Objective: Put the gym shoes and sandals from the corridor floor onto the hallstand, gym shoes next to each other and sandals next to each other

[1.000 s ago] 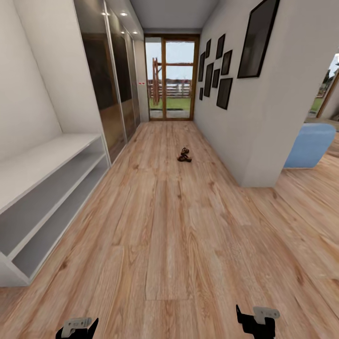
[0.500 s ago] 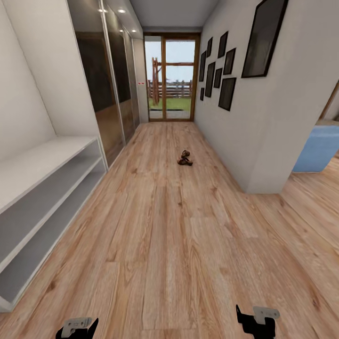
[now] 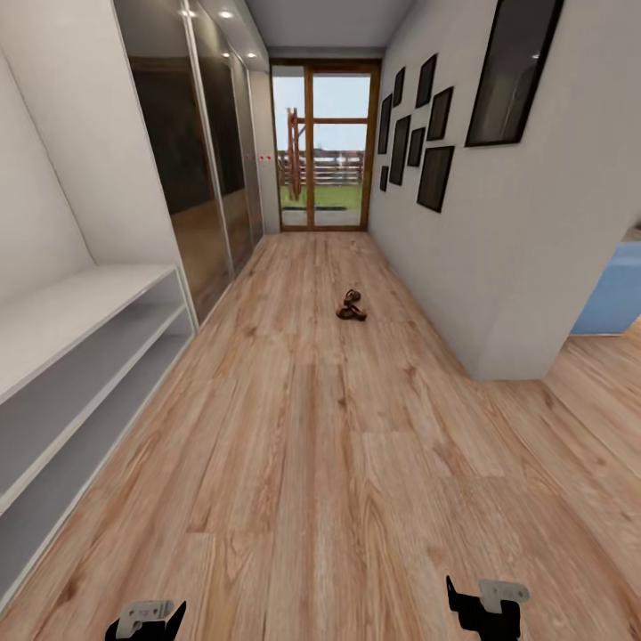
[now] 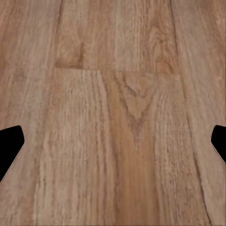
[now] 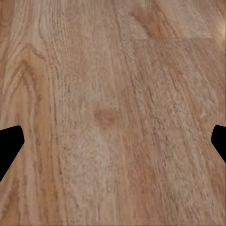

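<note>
Scene: a long corridor is seen from the head view, ending at a wood-framed glass door (image 3: 325,147) with a fence and grass seen through it.
Corridor floor (image 3: 320,463): light brown wood-grain planks are laid along the corridor; the same planks are seen close below both wrist cameras.
Sandals (image 3: 350,305): a small dark brown heap is seen on the floor far ahead, a little right of the corridor's middle and well short of the glass door; the two cannot be told apart at this distance, and they appear to lie touching or one over the other.
Hallstand (image 3: 71,312): the pale grey-white unit is set against the left wall, with a broad bench top and two low open shelves beneath; nothing is seen on the visible parts. It is well apart from the sandals.
Left wall: dark glossy sliding panels (image 3: 200,178) are fitted just beyond the hallstand.
Right wall: a cluster of black-framed pictures (image 3: 427,133) is hung there; past the wall's corner a blue piece of furniture (image 3: 614,298) is partly seen.
Left gripper (image 4: 113,141): the fingertips are held wide apart at the edges of the wrist view, and nothing is held between them; bare floor is seen in the gap.
Right gripper (image 5: 113,141): the fingertips are likewise spread wide, with nothing gripped and only floor planks between them.
</note>
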Tool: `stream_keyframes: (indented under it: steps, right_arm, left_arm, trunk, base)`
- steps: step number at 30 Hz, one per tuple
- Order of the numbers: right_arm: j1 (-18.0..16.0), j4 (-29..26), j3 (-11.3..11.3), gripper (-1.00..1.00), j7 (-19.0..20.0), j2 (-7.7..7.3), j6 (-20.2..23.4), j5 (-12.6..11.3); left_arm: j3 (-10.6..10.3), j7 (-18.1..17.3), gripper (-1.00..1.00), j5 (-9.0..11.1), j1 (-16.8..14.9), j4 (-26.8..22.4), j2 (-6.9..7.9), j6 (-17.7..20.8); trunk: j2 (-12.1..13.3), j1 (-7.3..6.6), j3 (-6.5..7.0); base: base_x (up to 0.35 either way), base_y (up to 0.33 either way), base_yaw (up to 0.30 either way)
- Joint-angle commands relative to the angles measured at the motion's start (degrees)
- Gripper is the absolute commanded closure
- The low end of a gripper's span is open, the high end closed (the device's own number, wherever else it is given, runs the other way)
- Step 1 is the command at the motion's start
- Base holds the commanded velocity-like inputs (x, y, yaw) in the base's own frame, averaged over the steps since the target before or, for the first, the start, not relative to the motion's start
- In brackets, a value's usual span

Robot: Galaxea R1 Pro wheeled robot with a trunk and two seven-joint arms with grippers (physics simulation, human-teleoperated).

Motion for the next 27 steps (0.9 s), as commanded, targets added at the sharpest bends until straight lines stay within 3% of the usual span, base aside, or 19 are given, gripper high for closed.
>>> stream_keyframes:
  steps: [1, 27]
  right_arm:
    - [-0.04, 0.06, -0.35, -1.00, -0.22, 0.00, -0.16, 0.60]
    - [-0.04, 0.06, -0.35, -1.00, -0.22, 0.00, -0.16, 0.60]
  left_arm:
    - [0.49, -0.34, -1.00, -0.32, -0.04, 0.02, -0.01, -0.15]
    - [0.49, -0.35, -1.00, -0.35, -0.04, 0.02, -0.01, -0.15]
  trunk:
    - [-0.02, 0.02, -0.05]
    - [-0.02, 0.02, -0.05]
  base:
    - [0.339, 0.000, 0.000]
    - [0.339, 0.000, 0.000]
